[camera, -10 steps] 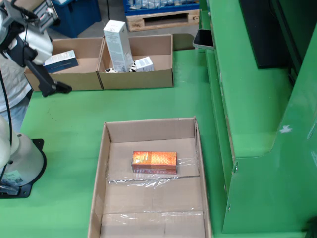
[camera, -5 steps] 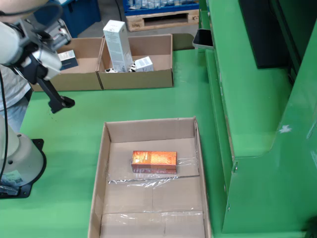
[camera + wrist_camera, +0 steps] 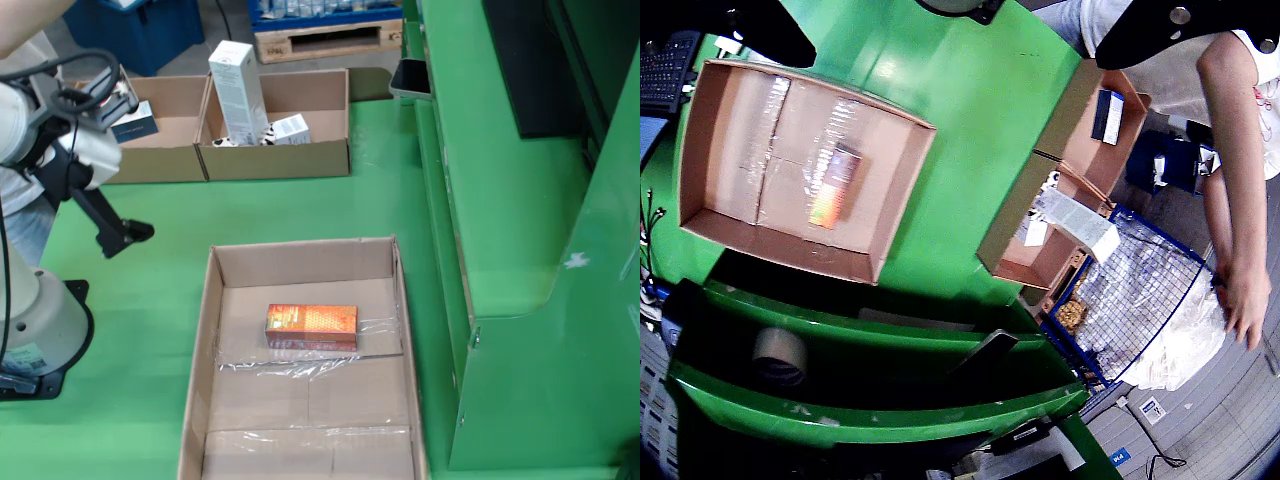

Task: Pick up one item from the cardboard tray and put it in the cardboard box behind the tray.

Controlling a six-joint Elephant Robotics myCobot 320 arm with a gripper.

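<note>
The view from the side shows my gripper [image 3: 125,235] hanging above the green counter [image 3: 150,300], left of the cardboard tray [image 3: 215,300] and in front of the two cardboard boxes. Its dark fingers point down and to the right, and I cannot tell from here how far apart they are; nothing is visibly between them. In the tray, one orange carton [image 3: 311,326] lies flat on its side near the middle, partly on a sheet of clear plastic film [image 3: 300,365]. Behind the tray stand the boxes, side by side and touching: the right box [image 3: 280,158] holds a tall white carton [image 3: 238,92] standing tilted and a smaller white carton [image 3: 290,128] beside it; the left box [image 3: 150,160] holds a dark blue carton [image 3: 128,122].

The view that rides on the gripper shows my two finger ends as dark shapes at the top edge, well apart, with nothing between them. The tray [image 3: 700,130] sits at upper left with the orange carton [image 3: 835,185] inside. A person's arm [image 3: 1230,200] reaches down at the right.
</note>
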